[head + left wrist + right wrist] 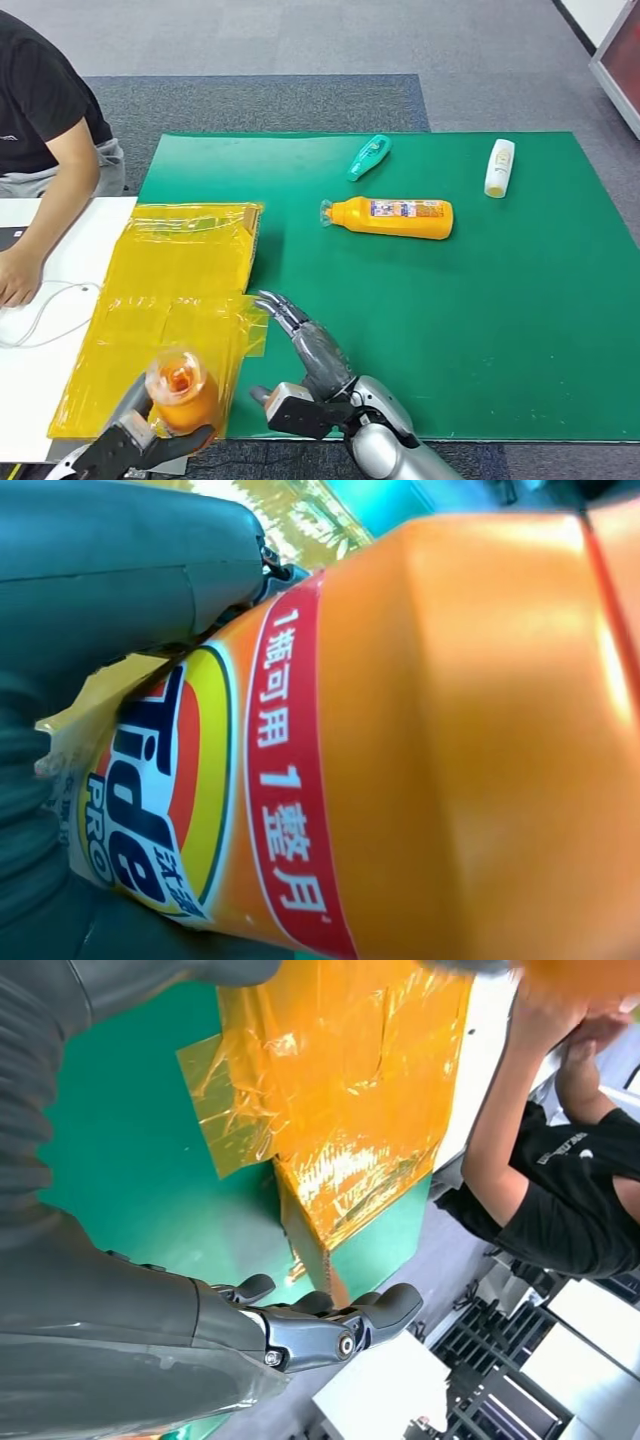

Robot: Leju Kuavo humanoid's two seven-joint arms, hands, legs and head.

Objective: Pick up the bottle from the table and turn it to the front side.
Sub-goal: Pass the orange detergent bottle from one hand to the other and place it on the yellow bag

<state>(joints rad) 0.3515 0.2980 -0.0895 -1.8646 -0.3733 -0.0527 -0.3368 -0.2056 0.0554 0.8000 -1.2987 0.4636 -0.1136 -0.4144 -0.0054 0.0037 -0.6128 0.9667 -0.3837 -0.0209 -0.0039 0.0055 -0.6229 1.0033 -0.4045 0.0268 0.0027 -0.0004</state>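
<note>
My left hand (132,440) grips an orange Tide detergent bottle (181,392) near the table's front left edge, its clear cap facing the camera. In the left wrist view the bottle (423,740) shows its Tide logo and a red band of Chinese text, with the grey thumb (136,560) pressed on its body. My right hand (309,370) hovers open just right of it, over the green mat (490,330), fingers stretched forward and holding nothing; the right wrist view shows its fingers (332,1325) spread.
A second orange bottle (392,217) lies on its side mid-mat, with a teal bottle (369,156) and a white bottle (499,167) behind it. A box wrapped in yellow film (181,290) sits on the left. A person (41,130) sits at the far left, arm on a white table (45,350).
</note>
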